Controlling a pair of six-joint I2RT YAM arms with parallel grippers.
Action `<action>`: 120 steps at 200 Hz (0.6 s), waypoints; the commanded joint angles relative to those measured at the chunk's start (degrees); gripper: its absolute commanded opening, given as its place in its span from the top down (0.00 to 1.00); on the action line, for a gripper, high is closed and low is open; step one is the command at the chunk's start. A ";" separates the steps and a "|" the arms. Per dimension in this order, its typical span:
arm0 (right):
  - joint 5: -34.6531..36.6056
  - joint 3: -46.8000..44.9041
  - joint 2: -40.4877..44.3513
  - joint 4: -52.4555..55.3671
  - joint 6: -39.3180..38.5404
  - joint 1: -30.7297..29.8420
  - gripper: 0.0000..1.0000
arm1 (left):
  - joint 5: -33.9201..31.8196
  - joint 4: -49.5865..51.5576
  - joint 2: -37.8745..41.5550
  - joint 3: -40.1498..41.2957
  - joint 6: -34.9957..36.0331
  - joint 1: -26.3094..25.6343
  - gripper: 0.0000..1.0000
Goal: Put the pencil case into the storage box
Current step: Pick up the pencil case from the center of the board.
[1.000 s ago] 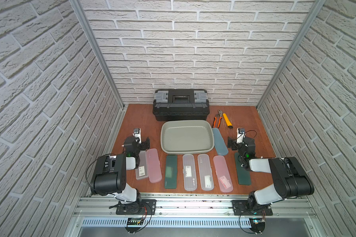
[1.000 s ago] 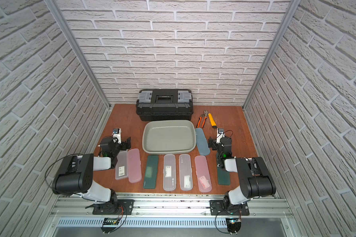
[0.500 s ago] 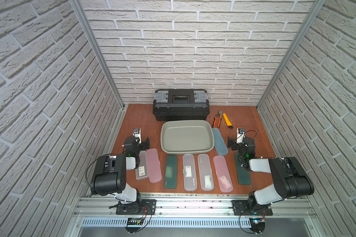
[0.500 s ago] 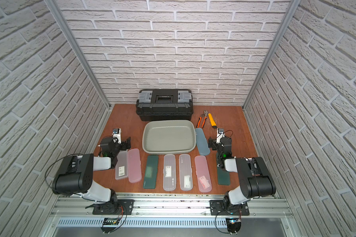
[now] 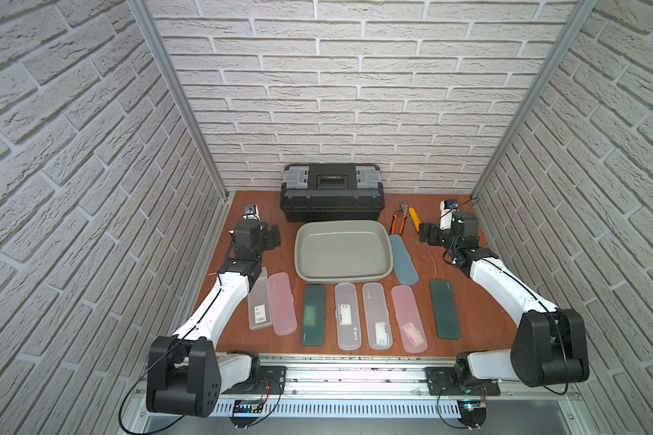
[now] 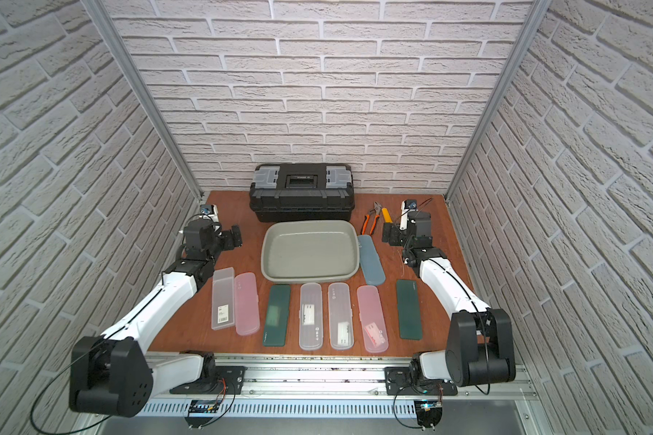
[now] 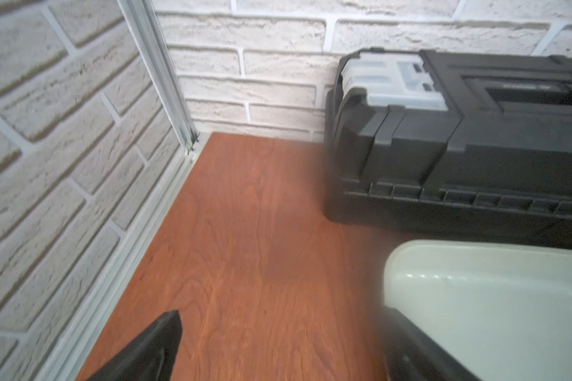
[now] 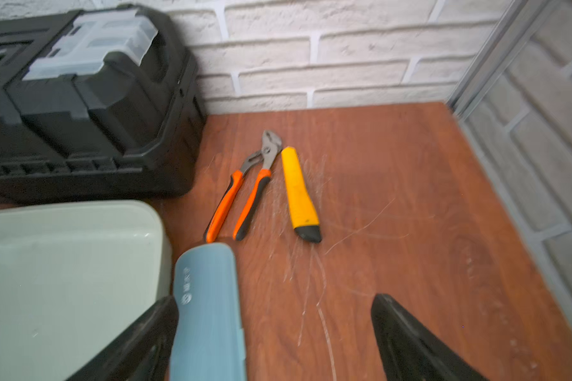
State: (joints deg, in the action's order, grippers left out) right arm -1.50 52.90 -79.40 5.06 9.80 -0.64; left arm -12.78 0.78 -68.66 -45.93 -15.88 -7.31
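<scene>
Nothing of the task is done yet, as far as we can see. The storage box (image 5: 340,252) stands empty in the middle of the surface (image 5: 479,331), just in front of the black toolbox (image 5: 332,192). Seven pencil cases (image 5: 347,320) lie in a row between the box and the arm bases. An eighth, the blue-grey pencil case (image 5: 404,260), lies along the box's right side, just beside its rim. We judge it the likeliest first pick, since the right jaws hang near its far end. The left jaws and the right jaws both stand apart and hold nothing, so grasping, lifting and setting down are all left to do.

Both top views give us the whole layout: every case, the empty box, and the left arm (image 5: 223,301) stretched past the row's left end. They do not show how the right jaws stand to the blue-grey case.

The right wrist view does. There the blue-grey pencil case (image 8: 208,310) lies with its rounded end between the two fingers (image 8: 139,339), close to one and well clear of the other. It does not touch that finger, which still hangs well above it. That view also shows the orange pliers (image 8: 245,191), the yellow utility knife (image 8: 299,194) and fine scratches in the wood.

The left wrist view shows no case at all. It shows only bare surface between its fingers (image 7: 146,346), a corner of the box and one end of the toolbox.
</scene>
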 commanded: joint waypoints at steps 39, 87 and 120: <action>-7.01 -2.33 -3.86 19.79 5.21 -4.23 0.07 | 4.57 11.62 9.33 0.99 -7.52 -4.31 0.02; -5.46 -0.64 -9.19 21.22 4.24 -6.69 0.07 | 5.35 11.99 12.02 1.13 -7.42 -4.34 0.01; -4.92 1.52 -12.80 22.00 3.88 -7.07 0.07 | 7.06 13.03 11.32 0.00 -7.41 -4.32 0.02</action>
State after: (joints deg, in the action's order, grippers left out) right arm -7.18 51.72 -90.54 26.37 13.74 -7.40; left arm -7.70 13.52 -56.97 -44.95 -22.79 -11.66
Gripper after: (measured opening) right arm 0.932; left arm 0.985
